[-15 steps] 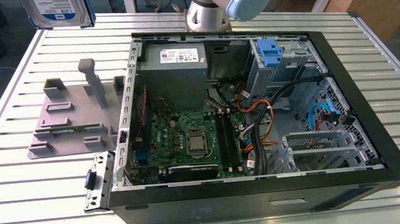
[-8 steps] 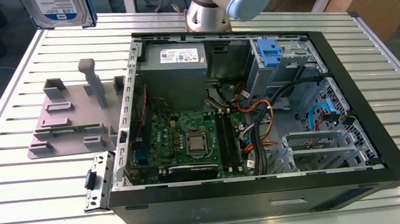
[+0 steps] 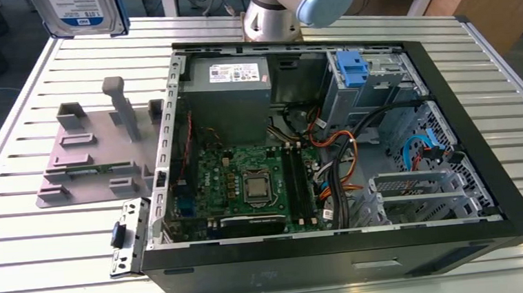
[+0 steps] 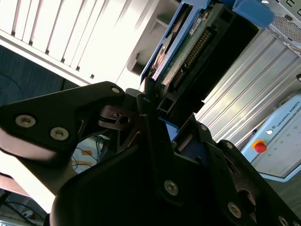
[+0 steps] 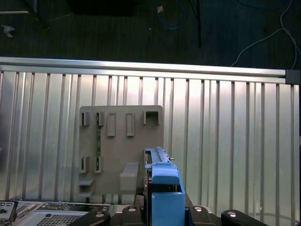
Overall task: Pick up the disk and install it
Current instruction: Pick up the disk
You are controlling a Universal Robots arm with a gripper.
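Note:
The disk (image 3: 79,14) hangs high above the table's far corner at the exterior view's left, its white and blue label facing the camera inside a blue bracket. In the second wrist view my gripper (image 4: 157,115) is shut on the disk (image 4: 188,52), whose green board and connector edge stick out past the black fingers (image 4: 110,110). In the first wrist view the disk's blue bracket (image 5: 164,186) stands edge-on between the jaws, above the grey holder plate (image 5: 122,146).
An open computer case (image 3: 482,138) lies on the slatted metal table (image 3: 28,232), with a motherboard, cables and a drive bay holding a small blue clip (image 3: 352,64). The grey holder plate (image 3: 96,154) sits beside the case. The arm's base (image 3: 276,14) stands behind the case.

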